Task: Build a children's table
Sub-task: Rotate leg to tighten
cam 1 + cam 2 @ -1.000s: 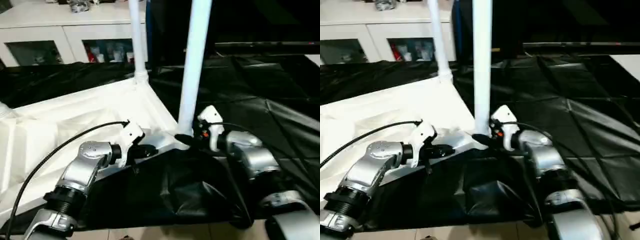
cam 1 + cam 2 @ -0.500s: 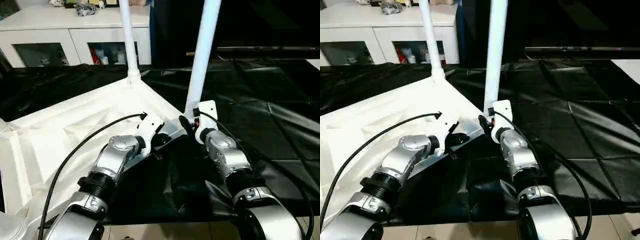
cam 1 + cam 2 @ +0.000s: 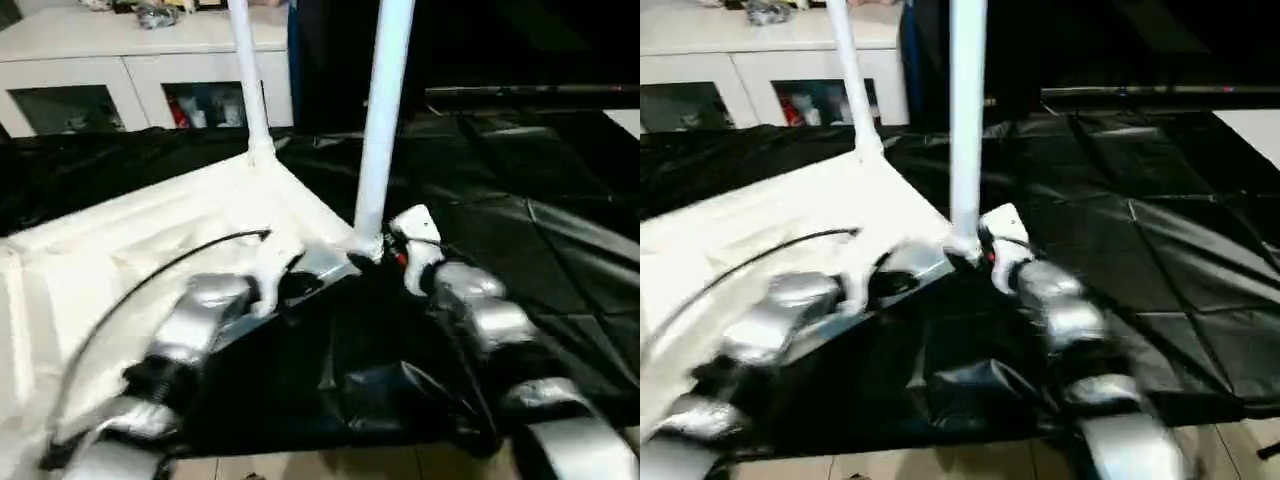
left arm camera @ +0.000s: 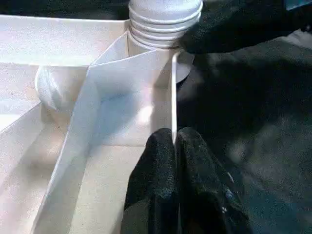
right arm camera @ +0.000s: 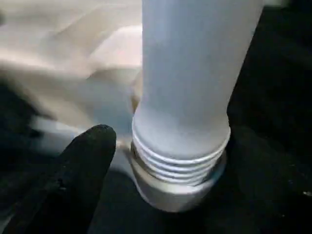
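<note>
White plastic children's table (image 3: 150,240) lies upside down on a black sheet (image 3: 560,230), ribbed underside up. Two legs stand upright in corner sockets: near leg (image 3: 380,120) just beyond the right gripper (image 3: 375,255), far leg (image 3: 246,80) further back, beyond both grippers.

Left gripper (image 4: 174,139) is clenched on the thin side wall of the table top, one finger (image 4: 153,161) inside the rim, the other outside, a little short of the near leg's socket.

Right gripper sits at the base of the near leg, beside the threaded collar (image 5: 178,156). One black finger (image 5: 83,165) shows to the side of the collar, not touching it; the other is on the collar's right, dark against the black sheet. Looks released, but the head views are blurred, so can't confirm.

White cabinet (image 3: 130,70) with glass fronts stands behind the sheet, well beyond both grippers.
</note>
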You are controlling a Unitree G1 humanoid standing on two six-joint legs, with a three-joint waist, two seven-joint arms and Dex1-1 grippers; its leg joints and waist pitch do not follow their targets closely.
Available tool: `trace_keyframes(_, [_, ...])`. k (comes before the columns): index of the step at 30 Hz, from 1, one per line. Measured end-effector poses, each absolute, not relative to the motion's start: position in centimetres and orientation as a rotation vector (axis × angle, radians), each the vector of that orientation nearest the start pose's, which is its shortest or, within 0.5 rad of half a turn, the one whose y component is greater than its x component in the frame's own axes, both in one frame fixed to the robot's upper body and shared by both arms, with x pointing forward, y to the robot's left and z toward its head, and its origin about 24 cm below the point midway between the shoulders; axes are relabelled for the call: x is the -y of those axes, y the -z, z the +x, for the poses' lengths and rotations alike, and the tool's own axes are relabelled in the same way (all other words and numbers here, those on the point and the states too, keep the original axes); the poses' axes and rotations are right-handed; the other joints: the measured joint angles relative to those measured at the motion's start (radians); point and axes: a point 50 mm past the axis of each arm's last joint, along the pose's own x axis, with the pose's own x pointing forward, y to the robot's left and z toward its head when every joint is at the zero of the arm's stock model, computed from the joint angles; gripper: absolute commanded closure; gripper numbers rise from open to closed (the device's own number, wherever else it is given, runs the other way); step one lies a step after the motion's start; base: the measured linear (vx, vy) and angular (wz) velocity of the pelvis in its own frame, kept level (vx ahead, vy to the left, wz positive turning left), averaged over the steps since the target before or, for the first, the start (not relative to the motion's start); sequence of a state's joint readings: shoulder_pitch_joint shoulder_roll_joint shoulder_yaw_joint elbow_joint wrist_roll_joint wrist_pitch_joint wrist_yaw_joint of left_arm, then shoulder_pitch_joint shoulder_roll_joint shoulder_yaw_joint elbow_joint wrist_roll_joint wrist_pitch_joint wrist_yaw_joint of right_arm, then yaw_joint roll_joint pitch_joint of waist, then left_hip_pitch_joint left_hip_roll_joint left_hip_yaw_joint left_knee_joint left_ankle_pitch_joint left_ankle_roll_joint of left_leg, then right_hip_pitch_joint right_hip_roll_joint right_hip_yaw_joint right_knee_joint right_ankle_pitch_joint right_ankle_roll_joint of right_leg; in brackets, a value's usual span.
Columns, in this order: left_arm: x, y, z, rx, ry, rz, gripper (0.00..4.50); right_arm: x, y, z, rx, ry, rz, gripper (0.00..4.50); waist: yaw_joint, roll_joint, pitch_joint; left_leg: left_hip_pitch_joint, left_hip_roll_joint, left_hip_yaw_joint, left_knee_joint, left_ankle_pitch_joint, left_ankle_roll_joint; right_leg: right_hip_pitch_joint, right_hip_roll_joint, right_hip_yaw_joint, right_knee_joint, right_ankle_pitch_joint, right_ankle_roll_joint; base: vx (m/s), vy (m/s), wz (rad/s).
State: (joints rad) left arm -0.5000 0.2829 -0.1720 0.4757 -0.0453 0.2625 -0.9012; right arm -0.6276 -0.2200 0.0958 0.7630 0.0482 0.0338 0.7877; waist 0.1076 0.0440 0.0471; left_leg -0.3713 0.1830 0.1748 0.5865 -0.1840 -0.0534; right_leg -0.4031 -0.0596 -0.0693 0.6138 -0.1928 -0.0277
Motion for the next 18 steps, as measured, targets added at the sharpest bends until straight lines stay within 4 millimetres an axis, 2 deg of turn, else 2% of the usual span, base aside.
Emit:
trace_keyframes(2, [-13.3, -4.6, 31.3, -0.399, 1.038, 0.198, 4.5, 13.1, -5.0, 34.2, -0.278, -0.92, -0.179, 0.61, 0.006, 0.0, 0.0, -0.002, 0.0, 0.0, 0.002, 0.0, 0.0, -0.001, 0.0, 0.0, 0.0, -0.001, 0.0, 0.0, 0.0, 0.0])
trace_keyframes(9, [-13.6, -4.7, 30.7, -0.404, 1.09, 0.202, 4.5, 13.7, -5.2, 33.8, -0.302, -1.007, -0.174, 0.61, 0.011, 0.0, 0.0, -0.005, 0.0, 0.001, 0.004, -0.001, 0.001, -0.001, -0.001, 0.0, -0.002, -0.002, 0.0, 0.0, 0.0, 0.0])
trace_keyframes(10, [-13.7, -4.7, 30.7, -0.405, 1.093, 0.202, 4.5, 13.8, -5.3, 33.8, -0.305, -1.017, -0.177, 0.87, 0.011, -0.001, 0.0, -0.004, 0.0, 0.001, 0.004, -0.001, 0.001, -0.001, -0.001, 0.0, -0.001, -0.002, 0.0, 0.0, 0.0, 0.0])
trace_keyframes(13, [-13.7, -4.6, 30.4, -0.407, 1.105, 0.2, 4.5, 14.0, -5.4, 33.7, -0.313, -1.032, -0.184, 0.94, 0.011, -0.001, 0.0, -0.004, 0.001, 0.001, 0.004, -0.001, 0.001, -0.001, -0.001, 0.0, -0.001, -0.002, 0.0, 0.0, 0.0, 0.0])
trace_keyframes(18, [-13.7, -4.6, 30.3, -0.411, 1.109, 0.196, 4.5, 14.2, -5.4, 33.7, -0.318, -1.036, -0.179, 1.32, 0.011, -0.001, 0.0, -0.004, 0.0, 0.001, 0.004, -0.001, 0.001, -0.001, -0.001, 0.0, -0.001, -0.002, 0.0, 0.0, 0.0, 0.0])
